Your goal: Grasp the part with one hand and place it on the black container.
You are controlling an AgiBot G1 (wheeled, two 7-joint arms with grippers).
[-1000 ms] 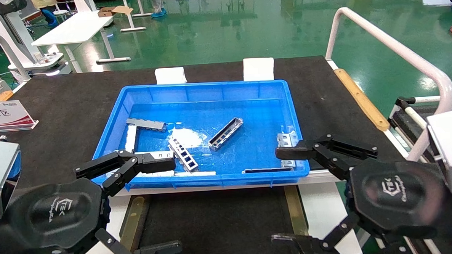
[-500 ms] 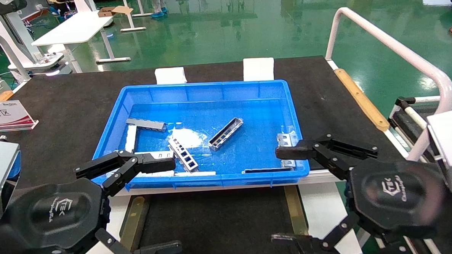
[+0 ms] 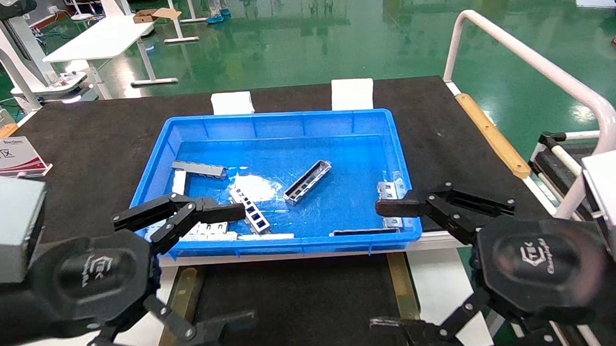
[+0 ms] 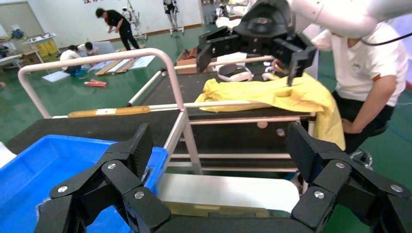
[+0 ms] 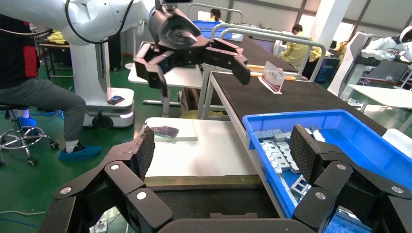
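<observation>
The part (image 3: pixel 307 182), a slim silvery trough-shaped bracket with a dark inside, lies slantwise in the middle of the blue bin (image 3: pixel 285 123). Two similar brackets (image 3: pixel 250 210) (image 3: pixel 198 169) lie to its left. The black container (image 3: pixel 292 298), a flat matte tray with brownish-gold strips (image 3: pixel 182 299) along its sides, sits just in front of the bin. My left gripper (image 3: pixel 247 264) hovers open over the tray's left side, its upper finger over the bin's near-left corner. On the tray's right side my right gripper (image 3: pixel 377 266) is open and holds nothing. Both wrist views show empty jaws (image 4: pixel 218 145) (image 5: pixel 222 145).
Flat slotted plates (image 3: pixel 212 232) lie along the bin's near wall and at its right end (image 3: pixel 390 190). A sign (image 3: pixel 5 155) stands at far left, two white blocks (image 3: pixel 352 93) behind the bin, a white rail (image 3: pixel 542 69) at right. A seated person (image 4: pixel 374 82) is beyond the table.
My left gripper has shifted right and a little forward, its upper finger now reaching further over the bin's near-left corner. The right gripper and the parts have not moved.
</observation>
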